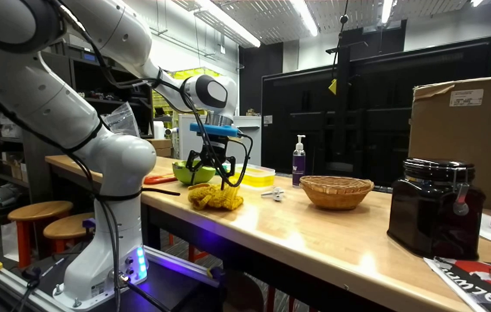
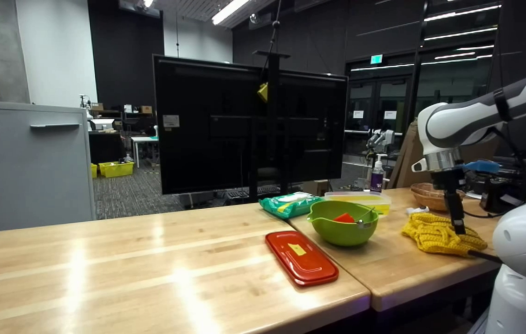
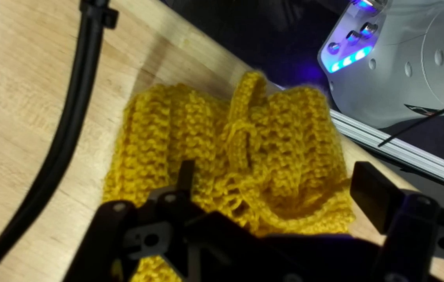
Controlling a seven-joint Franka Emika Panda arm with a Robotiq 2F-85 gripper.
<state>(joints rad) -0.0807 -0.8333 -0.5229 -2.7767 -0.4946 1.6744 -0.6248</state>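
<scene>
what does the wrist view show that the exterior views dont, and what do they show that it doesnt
Only the wrist view: a top-down close-up of the yellow knit and its loop.
Only the exterior views: the bowl, basket, bottle and tub.
Shared: the knit, table, part of the arm, and the jaws, seen open in the wrist view; whether they touch the knit is unclear.

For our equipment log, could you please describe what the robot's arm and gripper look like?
The arm is white and rounded, with strapped-on black cables and a blue light strip at its base. The black gripper has two jointed fingers below a blue plate.
</scene>
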